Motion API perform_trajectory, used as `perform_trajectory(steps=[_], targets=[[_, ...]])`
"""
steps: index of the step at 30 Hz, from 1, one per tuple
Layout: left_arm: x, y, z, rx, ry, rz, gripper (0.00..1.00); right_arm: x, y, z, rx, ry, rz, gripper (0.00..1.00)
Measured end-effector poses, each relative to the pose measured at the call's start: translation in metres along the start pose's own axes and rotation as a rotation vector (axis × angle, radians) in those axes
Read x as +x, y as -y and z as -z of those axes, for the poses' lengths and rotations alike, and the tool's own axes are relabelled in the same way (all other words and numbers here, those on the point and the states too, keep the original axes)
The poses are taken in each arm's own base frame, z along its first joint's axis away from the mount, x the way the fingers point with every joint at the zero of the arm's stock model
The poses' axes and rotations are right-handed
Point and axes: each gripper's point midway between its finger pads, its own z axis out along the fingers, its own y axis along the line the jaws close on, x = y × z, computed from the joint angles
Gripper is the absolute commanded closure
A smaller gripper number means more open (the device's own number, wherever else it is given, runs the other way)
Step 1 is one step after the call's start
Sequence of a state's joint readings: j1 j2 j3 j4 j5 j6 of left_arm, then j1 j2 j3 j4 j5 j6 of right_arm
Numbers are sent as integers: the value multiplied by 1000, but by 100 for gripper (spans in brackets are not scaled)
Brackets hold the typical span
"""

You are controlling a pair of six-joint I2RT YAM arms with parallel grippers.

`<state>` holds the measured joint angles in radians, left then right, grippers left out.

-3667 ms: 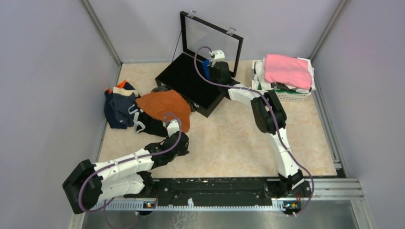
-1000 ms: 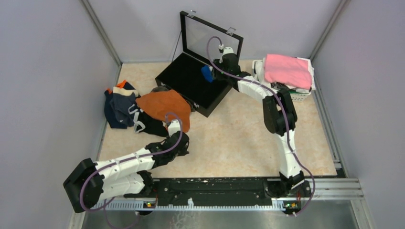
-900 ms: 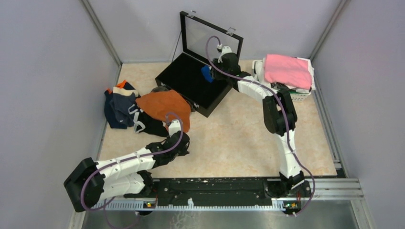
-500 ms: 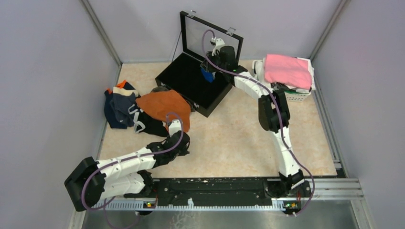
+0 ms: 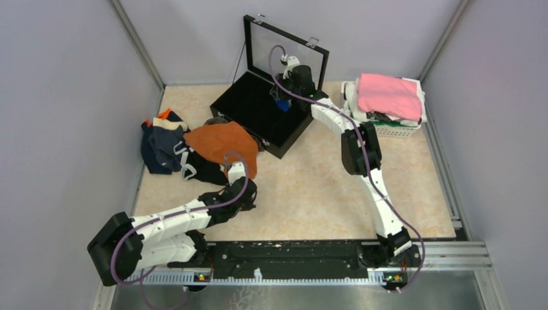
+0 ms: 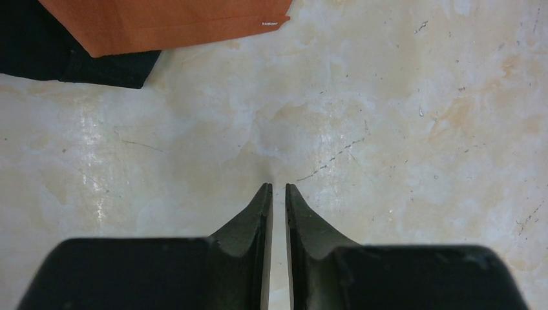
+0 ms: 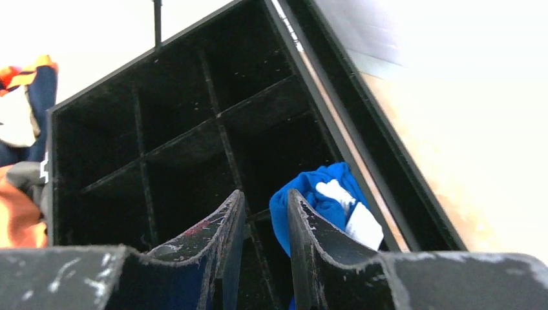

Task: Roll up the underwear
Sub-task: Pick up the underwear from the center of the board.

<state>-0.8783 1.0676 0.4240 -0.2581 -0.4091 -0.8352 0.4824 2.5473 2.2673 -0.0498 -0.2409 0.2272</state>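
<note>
A rolled royal blue underwear (image 5: 280,103) with white trim sits in a right-hand compartment of the open black box (image 5: 249,113); it also shows in the right wrist view (image 7: 313,194). My right gripper (image 5: 285,94) hovers above that compartment, its jaws (image 7: 265,194) slightly apart and empty, the blue roll just beyond the right finger. A pile lies at the left: rust-orange underwear (image 5: 220,141), black with white waistband (image 5: 197,169), navy and grey (image 5: 161,145). My left gripper (image 5: 240,185) is shut and empty over bare floor (image 6: 278,187), just near of the orange edge (image 6: 161,22).
The box's glass lid (image 5: 284,46) stands upright behind my right gripper. Dividers (image 7: 187,145) split the box into several compartments. A white basket (image 5: 394,129) with a pink folded cloth (image 5: 388,93) stands at the back right. Walls close in on three sides.
My right gripper has let go of the blue roll, swung right and up, then come back left over the box. The blue roll stays in its compartment. The left arm has barely moved.
</note>
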Motion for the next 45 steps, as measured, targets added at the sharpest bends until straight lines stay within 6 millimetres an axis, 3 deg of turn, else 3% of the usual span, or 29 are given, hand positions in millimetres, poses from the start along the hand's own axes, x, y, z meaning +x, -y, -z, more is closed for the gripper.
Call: perform_trajectory(steps=[10,20,28,37,42,45], targets=[[0,0,0,-1,0,1,81,9,38,3,212,9,20,75],[0,-1,-1,-5,-2,1,82,13,45,9,277,7,34,85],[0,-1,-1,-5,-2,1,81,19,47,19,293,-7,41,82],[-13,8,2,10,25,0,79,7,28,44,205,1,80,79],[-23,11,3,8,50,-1,78,-29,1,72,126,67,94,77],[-29,13,5,7,64,1,77,-53,-17,103,95,119,104,72]])
